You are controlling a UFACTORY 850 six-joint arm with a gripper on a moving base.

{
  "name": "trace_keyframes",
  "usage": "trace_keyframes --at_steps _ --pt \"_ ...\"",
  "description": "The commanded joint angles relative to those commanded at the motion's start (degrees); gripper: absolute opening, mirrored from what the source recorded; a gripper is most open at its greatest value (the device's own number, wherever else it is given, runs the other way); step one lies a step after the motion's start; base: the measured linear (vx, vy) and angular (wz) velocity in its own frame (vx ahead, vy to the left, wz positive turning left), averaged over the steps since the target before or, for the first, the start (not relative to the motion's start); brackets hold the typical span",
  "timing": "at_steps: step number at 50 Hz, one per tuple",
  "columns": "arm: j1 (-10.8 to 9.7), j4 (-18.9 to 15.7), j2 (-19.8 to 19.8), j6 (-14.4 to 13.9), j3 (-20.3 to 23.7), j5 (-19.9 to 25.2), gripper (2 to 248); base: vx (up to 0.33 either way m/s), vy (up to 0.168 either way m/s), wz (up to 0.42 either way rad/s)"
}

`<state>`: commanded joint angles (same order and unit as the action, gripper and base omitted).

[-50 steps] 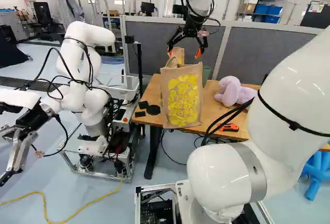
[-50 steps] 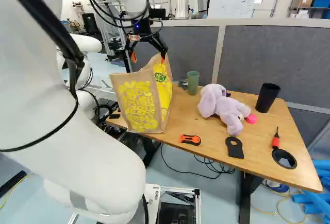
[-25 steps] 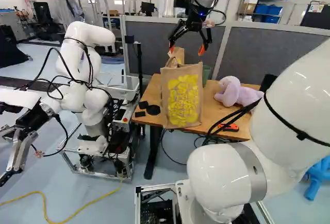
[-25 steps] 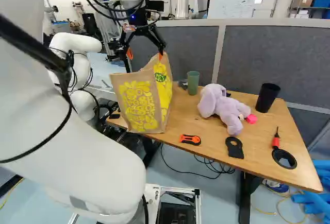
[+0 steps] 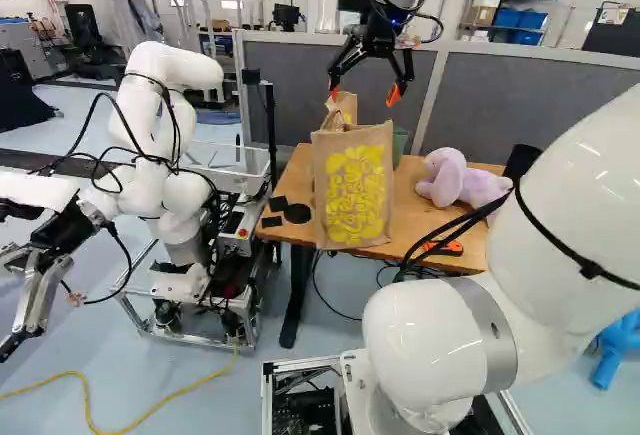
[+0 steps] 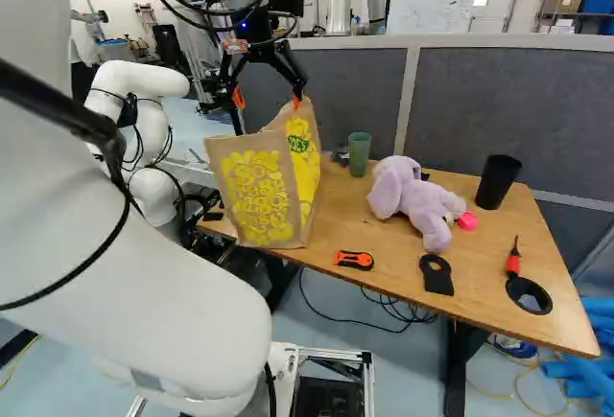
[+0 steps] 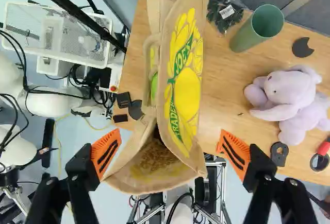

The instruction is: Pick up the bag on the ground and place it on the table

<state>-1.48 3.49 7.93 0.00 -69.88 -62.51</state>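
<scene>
My gripper (image 5: 364, 93) hangs just above the tan bag (image 5: 353, 187) in the left base view, its orange-padded fingers spread wide. The bag, printed in yellow, stands upright on the wooden table (image 6: 391, 273). From the wrist view, my gripper (image 7: 172, 150) has one finger to each side of the bag (image 7: 188, 87); neither is closed on it. The bag's mouth gapes, its handles lie near the top, and something green shows by one handle. Its underside is hidden.
A green cup (image 6: 359, 153), a lilac plush toy (image 6: 414, 201), a black cup (image 6: 498, 182) and an orange cutter (image 6: 354, 260) share the table. Another robot (image 5: 165, 145) stands beside its left end. A grey partition (image 6: 518, 115) runs behind.
My arm has risen a little, and the gripper has shifted slightly to the right in the left base view, with its fingers still spread. Bag and base have kept their places.
</scene>
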Motion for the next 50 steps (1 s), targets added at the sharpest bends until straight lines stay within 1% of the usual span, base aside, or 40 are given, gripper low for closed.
trace_keyframes --at_steps 15,50 --pt "0.0 0.0 0.0 0.0 0.0 0.0 247 -0.1 0.0 0.008" --pt "0.0 0.0 0.0 0.0 0.0 0.0 247 -0.156 -0.002 0.012"
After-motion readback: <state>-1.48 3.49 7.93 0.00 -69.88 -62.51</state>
